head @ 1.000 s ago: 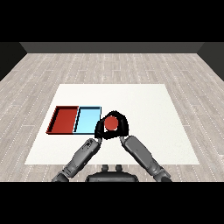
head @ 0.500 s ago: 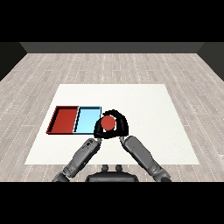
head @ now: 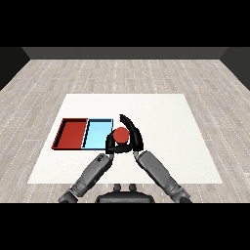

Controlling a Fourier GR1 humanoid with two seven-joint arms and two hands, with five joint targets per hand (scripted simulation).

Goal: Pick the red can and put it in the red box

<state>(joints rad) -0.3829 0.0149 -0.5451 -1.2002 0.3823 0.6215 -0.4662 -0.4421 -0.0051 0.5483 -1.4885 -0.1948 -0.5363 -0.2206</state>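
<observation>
Red can [head: 120,134] has drifted only slightly left over the last second, still just beside the light blue tray's [head: 96,133] right edge. My right hand [head: 134,137] is opening off it as my left hand takes it, fingers straightening away past the far side; the red top shows between fingers and thumb. Can looks carried rather than resting on the table, but I can't tell its height from this angle.

My left hand [head: 113,145] sits close under the can on its near-left side, dark against the right hand. Can't tell whether its fingers are open or closed.

Meaning: pick looks done, handover is underway, roughly partway. Placement not yet done.

Around:
- Red tray [head: 73,134] is the target, left of the blue tray and touching it side by side. Nothing in it.
- Blue tray lies between the can and the target, so I have to carry across it. Its walls look low; the risk I see is clipping a rim or releasing early into the wrong tray.
- Left hand and forearm [head: 90,173] sit near the path to the left.
- White table [head: 166,117] to the right and far side holds nothing else.
</observation>
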